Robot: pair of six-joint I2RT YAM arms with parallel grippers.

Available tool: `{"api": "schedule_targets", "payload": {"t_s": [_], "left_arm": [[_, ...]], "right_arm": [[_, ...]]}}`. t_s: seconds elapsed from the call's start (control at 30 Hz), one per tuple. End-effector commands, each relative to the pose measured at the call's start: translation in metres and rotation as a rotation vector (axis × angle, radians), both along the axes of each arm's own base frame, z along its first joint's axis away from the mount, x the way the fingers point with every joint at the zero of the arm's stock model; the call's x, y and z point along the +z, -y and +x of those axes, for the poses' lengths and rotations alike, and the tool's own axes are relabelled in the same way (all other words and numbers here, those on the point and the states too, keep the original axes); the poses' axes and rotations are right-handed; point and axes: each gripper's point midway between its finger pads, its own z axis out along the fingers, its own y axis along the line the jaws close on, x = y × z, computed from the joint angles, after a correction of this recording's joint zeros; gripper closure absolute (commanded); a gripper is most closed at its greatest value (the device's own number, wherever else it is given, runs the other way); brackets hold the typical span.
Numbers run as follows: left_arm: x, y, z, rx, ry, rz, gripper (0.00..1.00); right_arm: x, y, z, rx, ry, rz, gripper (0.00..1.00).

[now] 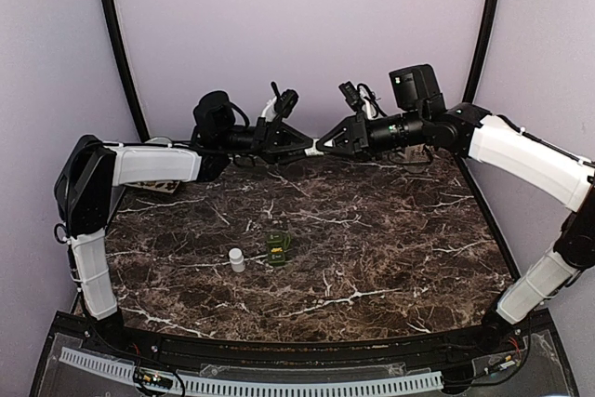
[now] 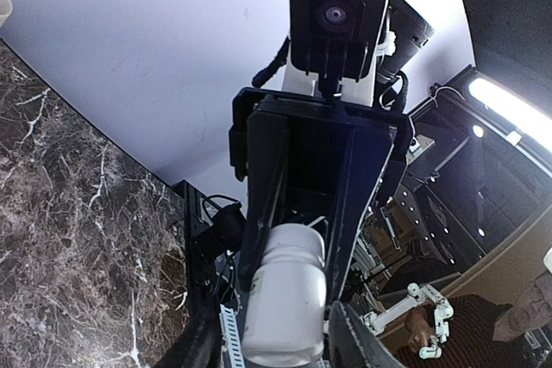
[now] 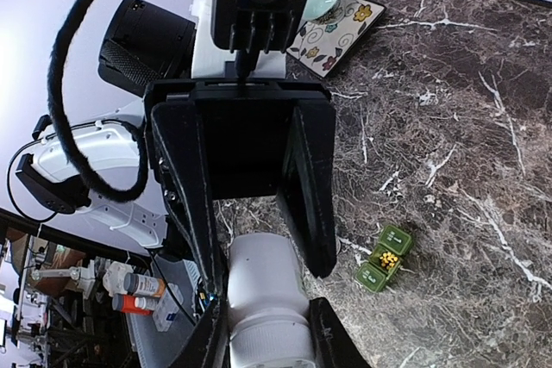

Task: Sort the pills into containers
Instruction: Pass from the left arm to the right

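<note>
Right hand (image 1: 319, 149) clasps white bottle (image 3: 266, 299); containers (image 1: 278, 246) well below.

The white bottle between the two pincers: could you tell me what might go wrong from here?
The white bottle hangs high above the marble table; if the left pincer lets go before the right pincer grips firmly, it may drop. The two pincers sit close together and might clash.

soft even light, wrist views fisheye-warped, mostly sharp
</note>
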Motion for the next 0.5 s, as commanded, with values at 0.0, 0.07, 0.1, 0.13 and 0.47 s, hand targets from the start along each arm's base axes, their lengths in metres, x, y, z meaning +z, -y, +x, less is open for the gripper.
{"api": "schedule_targets", "payload": {"t_s": [0.0, 0.07, 0.1, 0.13, 0.47], "left_arm": [[0.025, -0.013, 0.000, 0.048, 0.055, -0.052, 0.51], [0.025, -0.015, 0.000, 0.058, 0.063, -0.054, 0.46], [0.026, -0.015, 0.000, 0.065, 0.070, -0.053, 0.44], [0.024, -0.016, 0.000, 0.073, 0.079, -0.050, 0.44], [0.022, -0.031, 0.013, 0.315, 0.301, 0.052, 0.44]], "right_arm": [[0.015, 0.000, -0.001, -0.007, 0.048, 0.022, 0.90], [0.015, 0.001, -0.001, -0.010, 0.049, 0.022, 0.90], [0.015, 0.001, -0.001, -0.012, 0.050, 0.022, 0.90], [0.016, 0.001, -0.001, -0.015, 0.051, 0.022, 0.91], [0.011, 0.002, 0.002, -0.044, -0.016, 0.010, 0.92]]}}
